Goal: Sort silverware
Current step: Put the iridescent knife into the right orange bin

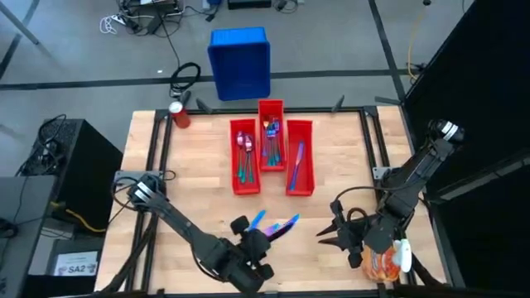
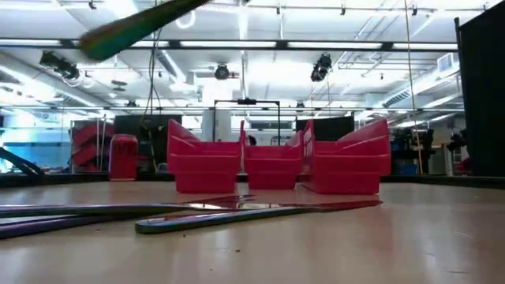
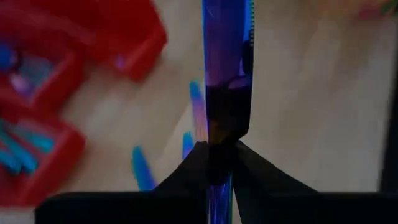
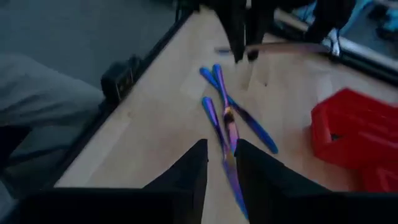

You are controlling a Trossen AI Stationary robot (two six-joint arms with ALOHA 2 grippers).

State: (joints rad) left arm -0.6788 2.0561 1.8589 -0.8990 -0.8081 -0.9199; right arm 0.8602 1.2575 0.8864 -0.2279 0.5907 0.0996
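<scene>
- The left gripper [image 3: 221, 149] is clamped on a slim, glossy blue-purple knife [image 3: 227, 56], lifted above the table's front.
- The right gripper [image 1: 331, 234] hovers nearby, fingers apart.
- Loose iridescent knives [image 1: 281, 225] lie flat on the pale wooden table [image 1: 348, 165].
- Three red plastic bins [image 1: 272, 157] hold sorted pieces behind.

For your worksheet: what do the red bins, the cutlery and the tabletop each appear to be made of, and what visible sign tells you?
Red bins: likely moulded plastic, uniform glossy red. Cutlery: probably metal with an iridescent coating, shimmering blue-purple. Tabletop: looks like wood, pale with plank seams and grain.

Left gripper [image 1: 251, 225] jaws pinched closed; right gripper [image 1: 330, 228] jaws parted, low.
</scene>
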